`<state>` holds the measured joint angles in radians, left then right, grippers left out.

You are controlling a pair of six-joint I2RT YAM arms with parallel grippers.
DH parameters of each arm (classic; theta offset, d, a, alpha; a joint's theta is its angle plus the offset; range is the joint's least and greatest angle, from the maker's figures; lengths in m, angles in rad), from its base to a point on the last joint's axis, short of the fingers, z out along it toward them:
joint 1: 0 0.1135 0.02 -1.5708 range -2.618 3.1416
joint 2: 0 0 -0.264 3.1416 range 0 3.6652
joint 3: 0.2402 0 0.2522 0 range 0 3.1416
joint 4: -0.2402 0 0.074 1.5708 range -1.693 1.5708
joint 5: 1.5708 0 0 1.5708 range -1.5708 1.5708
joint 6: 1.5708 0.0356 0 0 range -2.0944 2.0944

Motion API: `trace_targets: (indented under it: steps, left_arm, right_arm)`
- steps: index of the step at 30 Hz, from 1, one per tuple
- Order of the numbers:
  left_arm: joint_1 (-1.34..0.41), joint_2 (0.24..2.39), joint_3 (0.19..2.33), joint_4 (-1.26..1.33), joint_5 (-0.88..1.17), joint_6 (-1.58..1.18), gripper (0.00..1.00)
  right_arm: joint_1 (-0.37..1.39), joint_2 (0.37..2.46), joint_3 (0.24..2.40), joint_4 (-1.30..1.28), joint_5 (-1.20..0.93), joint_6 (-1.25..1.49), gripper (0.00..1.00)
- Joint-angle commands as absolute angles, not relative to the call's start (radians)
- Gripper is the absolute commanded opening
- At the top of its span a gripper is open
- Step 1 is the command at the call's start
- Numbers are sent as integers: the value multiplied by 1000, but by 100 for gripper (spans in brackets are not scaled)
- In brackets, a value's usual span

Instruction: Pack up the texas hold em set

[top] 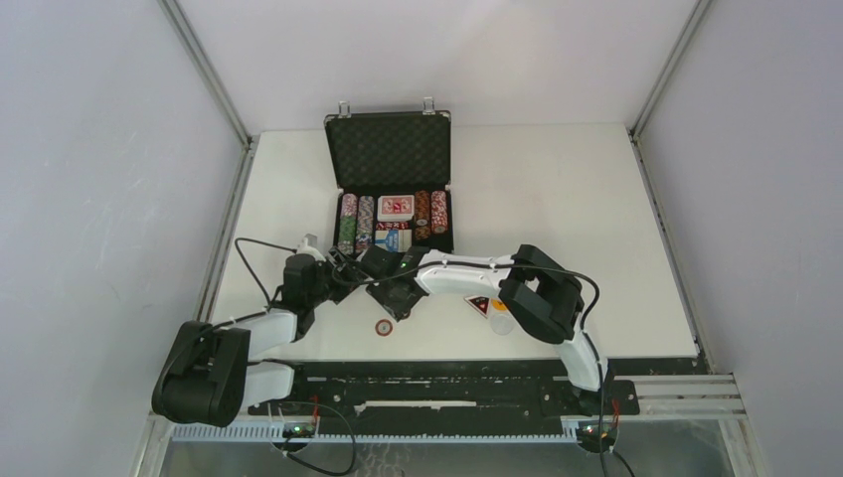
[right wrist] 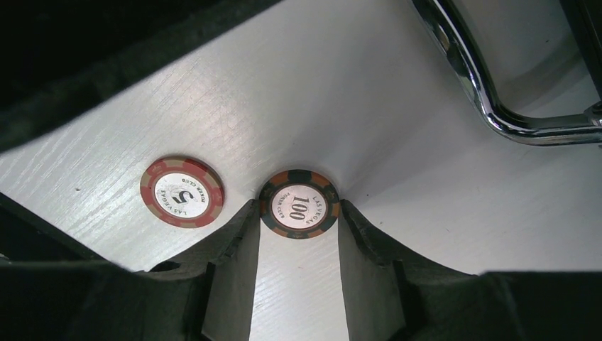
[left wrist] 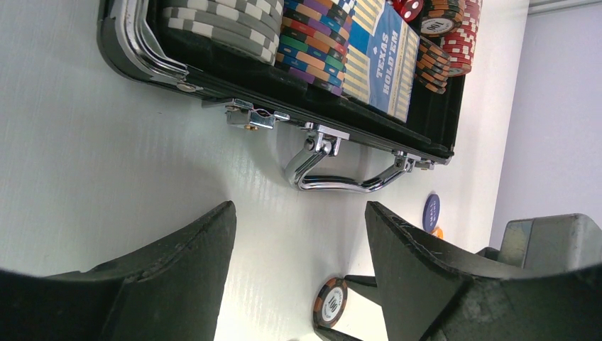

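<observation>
**Work surface.** The white table [top: 557, 219] carries the open black, silver-edged case [top: 390, 149] at mid-depth. Its lid stands upright at the far side.

**Arms.** Both arms reach to the strip of table just in front of the case, and their wrists stand close together.

**Left gripper** [left wrist: 299, 213]: released. The jaws stand wide apart with nothing held between them, and they point toward the curved chrome handle [left wrist: 341, 186] on the case's front wall.

**Right gripper** [right wrist: 297, 207]: lowered over the loose orange-and-black round chip marked 100 [right wrist: 299, 202]. The chip lies flat on the table just in front of the handle. One fingertip stands at each side of its rim, at or near contact. A firm clamp cannot be confirmed.

**Case contents.** The blue card deck printed TEXAS HOLD'EM [left wrist: 387, 64] and the rows of striped chips [left wrist: 312, 42] sit in the tray.

**Items not yet packed.**
- The chip marked 100.
- A red-and-cream round chip marked 5 [right wrist: 182, 192], just beside one right finger.
- A dark blue round dealer button [left wrist: 431, 212], further along the table.

**Hazards.**
- The chip is thin and lies flat, so an off-centre squeeze on its rim could shoot it forward toward the handle or flip it on edge.
- Fingertips pressed against the table may scrape over the chip without lifting it.
- The adjacent finger could push the red chip aside.
- With the wrists this close, lifting toward the tray risks contact with the left gripper or the handle.
</observation>
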<state>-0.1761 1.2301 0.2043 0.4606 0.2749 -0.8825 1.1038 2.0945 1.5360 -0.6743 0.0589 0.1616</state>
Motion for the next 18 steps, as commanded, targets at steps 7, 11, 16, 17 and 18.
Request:
trace_targets:
  steps: [7,11,16,17,18]
  left_arm:
    - [-167,1241,201,364,267,-853,73]
    - [-166,1242,201,364,267,-854,73]
    - [-166,1243,202,367,272,-854,73]
    - [-166,1243,202,367,273,-856,73]
    - [-166,1243,202,367,272,-856,73]
  right_arm:
    - [1092,2021,1503,-650,88,163,44]
    - [1088,2003,1499,-644,97,163,44]
    - [1080,1988,1499,-648,106,161,44]
    - [1078,1986,1498,-649,107,161,43]
    - [1077,1985,1498,-649,102,161,44]
